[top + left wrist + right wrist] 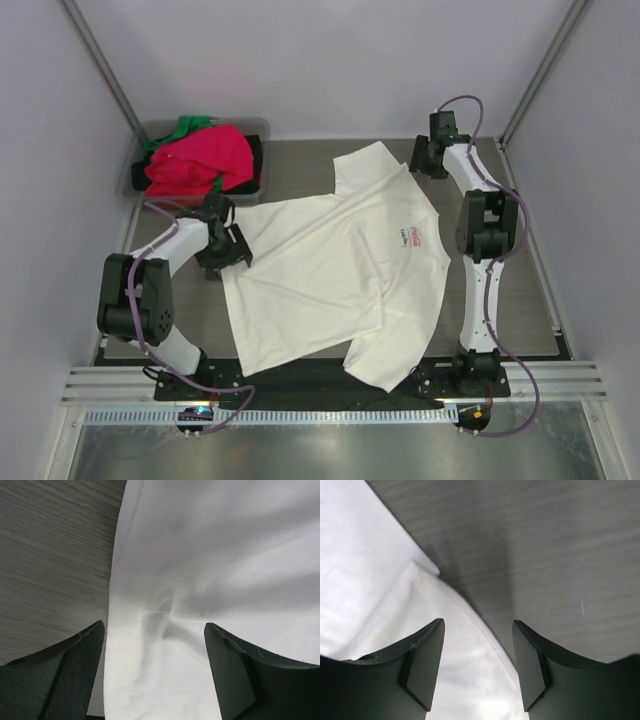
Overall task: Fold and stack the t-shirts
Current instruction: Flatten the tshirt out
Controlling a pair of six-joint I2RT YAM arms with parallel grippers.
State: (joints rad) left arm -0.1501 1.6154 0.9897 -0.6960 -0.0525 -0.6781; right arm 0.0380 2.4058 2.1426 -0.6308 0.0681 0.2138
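Top view: cream-white t-shirt (340, 270) lies spread flat on the grey wood-grain surface (520, 300), filling the centre. One sleeve points to 12 o'clock. The other, at 5 o'clock, laps over the dark rail (300, 375) at the near edge. Small red chest print (415, 235) sits toward 3 o'clock, and the long straight edge faces 9 o'clock.

Left tool (232, 250) sits at that 9 o'clock edge, near its far corner. Left wrist cam: tool (154, 627) jaws stand apart and grip nothing. The shirt (225, 555) lies under and between the fingers (75, 670), with a small pinch-wrinkle in the cloth midway. The cloth edge runs roughly 12 to 6 o'clock, with bare surface (50, 540) on the 9 o'clock side.

Right tool (425, 158) is at approx. 1 o'clock of the shirt, just beside the far sleeve. Right wrist cam: tool (478, 624) jaws also apart and holding nothing. The shirt edge (370, 580) crosses beneath on a diagonal, so cloth lies toward 8 o'clock and bare surface (570, 555) toward 2 o'clock. We cannot tell whether the fingertips touch the cloth.

Grey plastic bin (135, 180) sits at 10 o'clock of the surface, apart from the cream shirt. It holds a heaped pink-red tee (200, 160), a green tee (185, 127) at its far rim and dark cloth (256, 155) on its 3 o'clock side. None is folded.
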